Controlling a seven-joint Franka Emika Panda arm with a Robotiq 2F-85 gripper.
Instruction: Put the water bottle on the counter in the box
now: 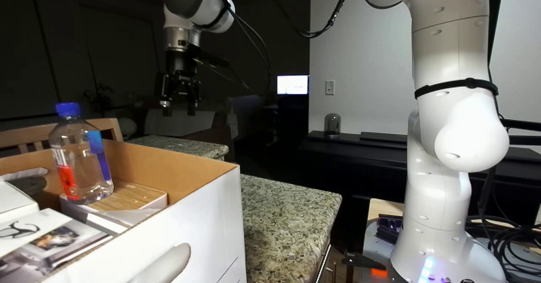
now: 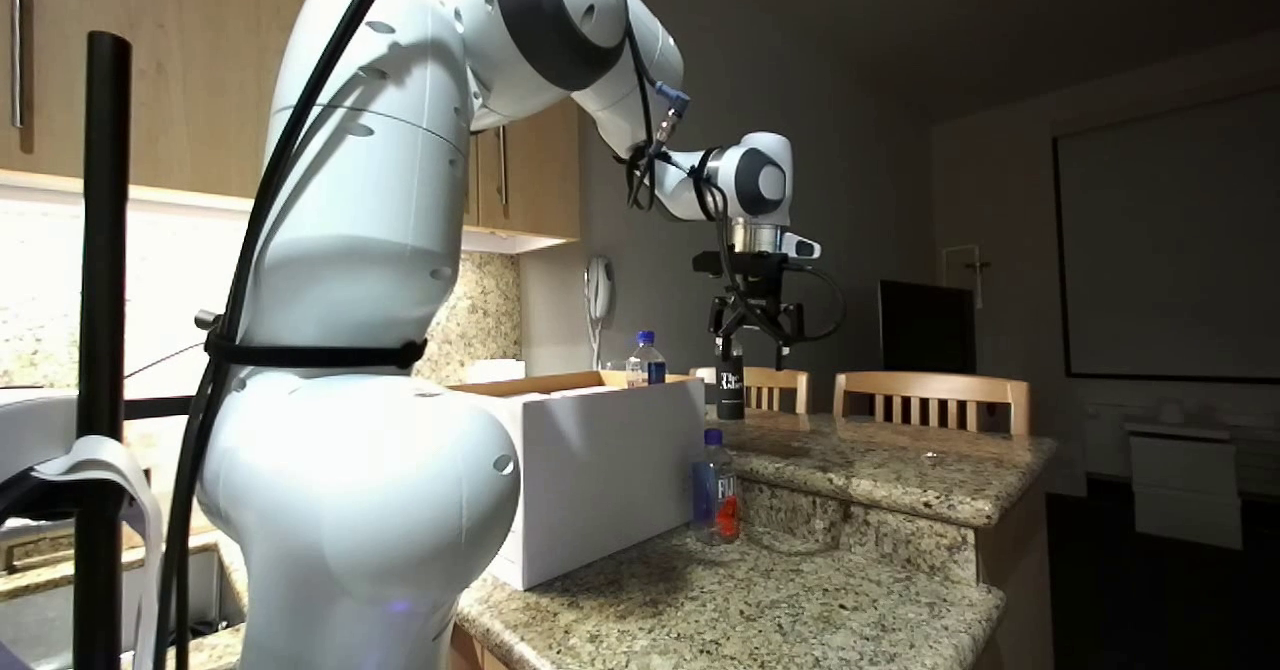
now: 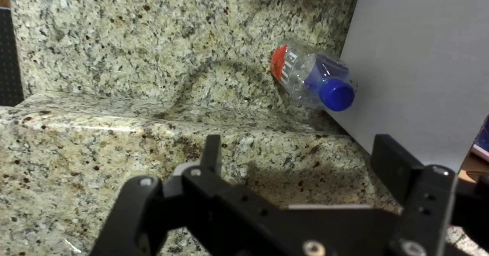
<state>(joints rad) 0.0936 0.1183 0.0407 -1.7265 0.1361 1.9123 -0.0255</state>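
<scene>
In the wrist view, the claw (image 3: 298,151) gapes wide, empty. At its 12 o'clock the water bottle (image 3: 315,76) stands on the counter (image 3: 153,38), beside the box (image 3: 408,65). Probably light, slick, squeezable; grip mid-body gently.

arm (image 2: 400,180) stands tall, bends over at the top and reaches outward | wrist (image 2: 757,190) hangs vertical at its far end | gripper (image 1: 179,109) points straight down in both exterior views | fingers (image 3: 211,154) stand well apart, roughly parallel
</scene>
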